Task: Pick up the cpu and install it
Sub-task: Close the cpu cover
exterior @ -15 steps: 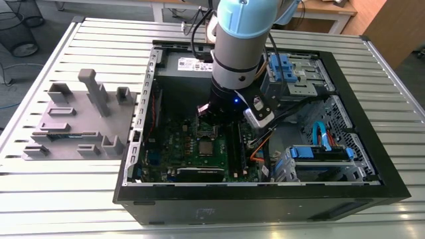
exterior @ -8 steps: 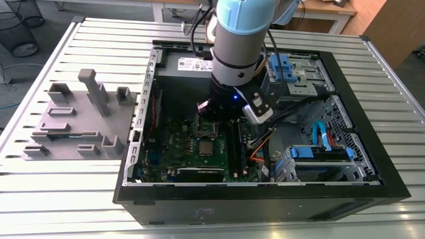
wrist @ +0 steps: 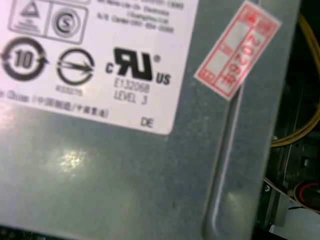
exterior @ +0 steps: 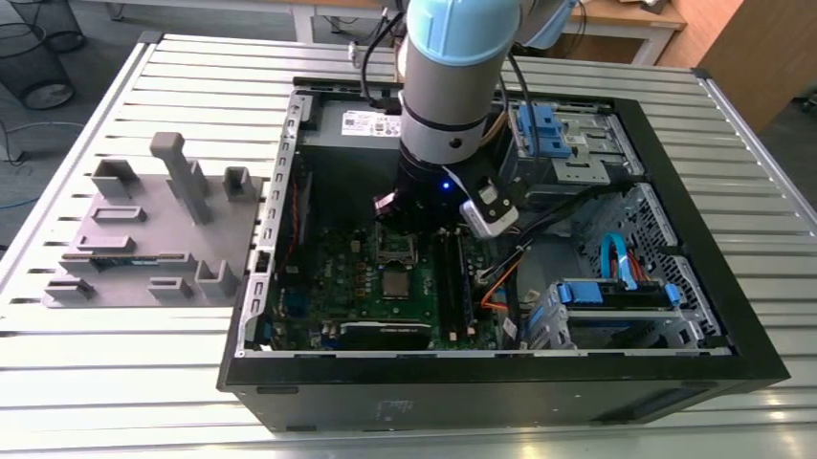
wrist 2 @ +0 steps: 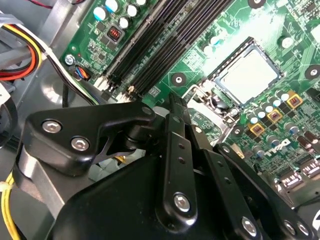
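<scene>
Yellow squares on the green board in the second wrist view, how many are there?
3 yellow squares in a slanted row on the green board: one, the next, the last. More may be hidden.

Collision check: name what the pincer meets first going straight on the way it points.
Probably the metal socket bracket beside the cpu; the pincer points at it, though depth is unclear.

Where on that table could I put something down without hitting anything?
Bare strips of the ribbed silver metal table lie between the grey plastic fixture block and the near edge, and at the exterior view's right beside the open black computer case. Inside the case is crowded: green motherboard, cables, blue drive bays and the robot arm.
</scene>
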Tool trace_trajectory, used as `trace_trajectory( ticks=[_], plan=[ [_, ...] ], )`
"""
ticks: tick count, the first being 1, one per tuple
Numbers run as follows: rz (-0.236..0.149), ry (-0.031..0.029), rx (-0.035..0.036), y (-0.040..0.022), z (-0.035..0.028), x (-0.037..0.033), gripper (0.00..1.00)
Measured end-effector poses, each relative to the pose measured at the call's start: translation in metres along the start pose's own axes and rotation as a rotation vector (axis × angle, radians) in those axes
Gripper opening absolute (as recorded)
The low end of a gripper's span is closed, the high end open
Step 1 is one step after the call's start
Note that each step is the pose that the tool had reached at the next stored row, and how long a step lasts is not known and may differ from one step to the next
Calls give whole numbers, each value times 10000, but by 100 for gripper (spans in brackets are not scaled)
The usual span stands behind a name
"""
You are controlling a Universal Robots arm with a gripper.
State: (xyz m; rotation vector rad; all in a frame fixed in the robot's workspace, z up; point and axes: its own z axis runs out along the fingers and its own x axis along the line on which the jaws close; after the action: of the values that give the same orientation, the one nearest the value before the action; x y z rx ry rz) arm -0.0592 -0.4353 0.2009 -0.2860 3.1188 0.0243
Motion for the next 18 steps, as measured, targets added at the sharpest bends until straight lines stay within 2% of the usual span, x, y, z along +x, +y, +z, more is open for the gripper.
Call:
trace_trajectory(
  ticks=[4, 9, 13, 18],
  plan=[
    [0, 1, 3, -1, -18, 2, 11],
    [1, 0, 1, -2, -109, 2, 11],
    [-22, -1, 0, -5, -108, -6, 11],
    [-298, 5, -2, -10, -98, -33, 11]
  ],
)
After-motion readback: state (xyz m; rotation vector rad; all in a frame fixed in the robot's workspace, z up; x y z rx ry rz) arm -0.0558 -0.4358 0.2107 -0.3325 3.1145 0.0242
